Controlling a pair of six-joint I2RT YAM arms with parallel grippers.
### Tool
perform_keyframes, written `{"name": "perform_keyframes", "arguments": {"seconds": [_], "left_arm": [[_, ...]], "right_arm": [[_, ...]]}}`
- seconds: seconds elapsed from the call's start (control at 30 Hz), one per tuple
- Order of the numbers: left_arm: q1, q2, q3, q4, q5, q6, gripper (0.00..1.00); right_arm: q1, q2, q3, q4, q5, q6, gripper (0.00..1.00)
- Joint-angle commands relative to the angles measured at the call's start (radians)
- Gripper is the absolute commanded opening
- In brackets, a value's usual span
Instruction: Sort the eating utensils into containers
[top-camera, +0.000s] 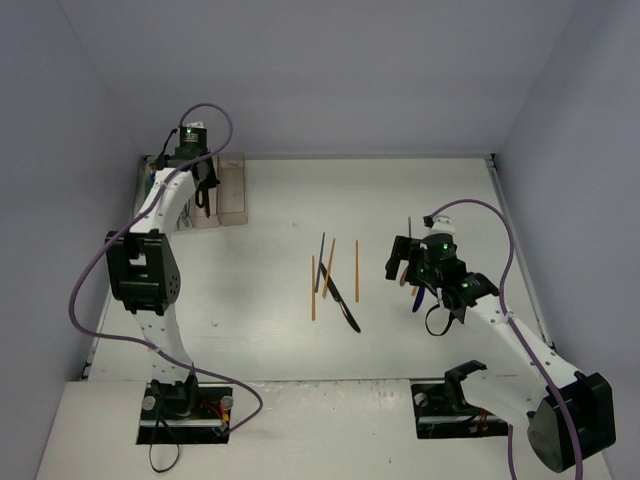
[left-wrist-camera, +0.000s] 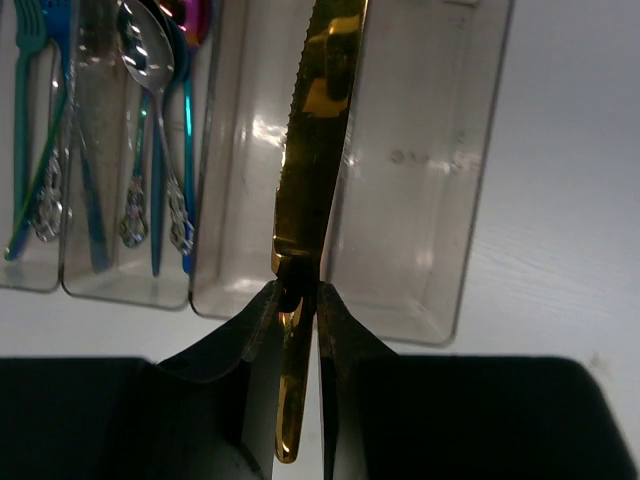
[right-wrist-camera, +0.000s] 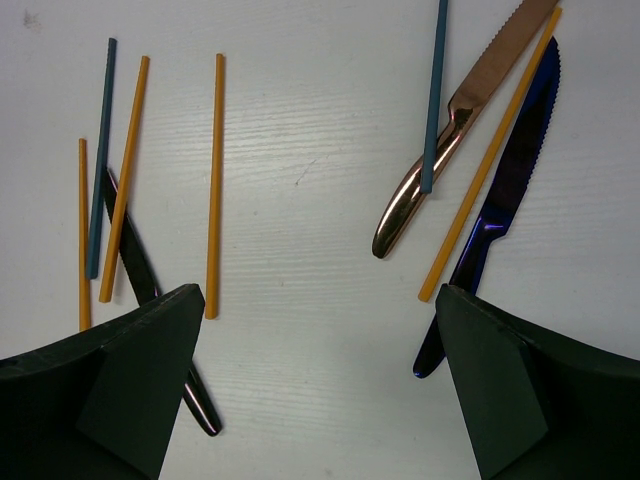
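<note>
Eating utensils (top-camera: 340, 298) scattered mid-bench (top-camera: 250, 300) in top view, left arm at far-left containers (top-camera: 232, 190), left wrist view, left fingers (left-wrist-camera: 255, 335) clamped on gold knife (left-wrist-camera: 318, 130) above containers (left-wrist-camera: 430, 200), right wrist view, right fingers (right-wrist-camera: 150, 350) spread wide over orange sticks (right-wrist-camera: 214, 180) and copper knife (right-wrist-camera: 465, 105)

top external view. your left gripper (top-camera: 203, 188) is at the far left corner, above the containers (top-camera: 237, 196); the arm covers most of the row's left bins. mid-table lie three orange sticks (top-camera: 357, 270), a dark blue stick (top-camera: 320, 262) and a black knife (top-camera: 343, 308), the knife crossing under two of the sticks. your right gripper (top-camera: 403, 263) hangs just right of this group, low over the table (top-camera: 250, 300).
</note>
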Motion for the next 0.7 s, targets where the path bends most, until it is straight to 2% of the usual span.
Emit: {"name": "perform_keyframes", "arguments": {"seconds": [0.0,0.23,0.53,0.6,0.67], "left_arm": [[0.058,0.101,0.155,0.030,0.040,0.101,0.00],[0.128,0.298,0.373,0.031,0.073,0.131,0.00],[0.133,0.386,0.442,0.071,0.112,0.166,0.00],[0.133,0.389,0.434,0.074,0.115,0.155,0.05],[0.133,0.380,0.408,0.089,0.115,0.144,0.17]], "right_arm": [[0.001,0.017,0.012,0.028,0.026,0.006,1.00],[-0.001,0.040,0.012,0.028,0.011,0.009,1.00],[0.001,0.072,0.021,0.028,0.049,0.023,1.00],[0.001,0.080,0.028,0.028,0.078,0.034,1.00],[0.001,0.087,0.034,0.027,0.109,0.049,1.00]]}}
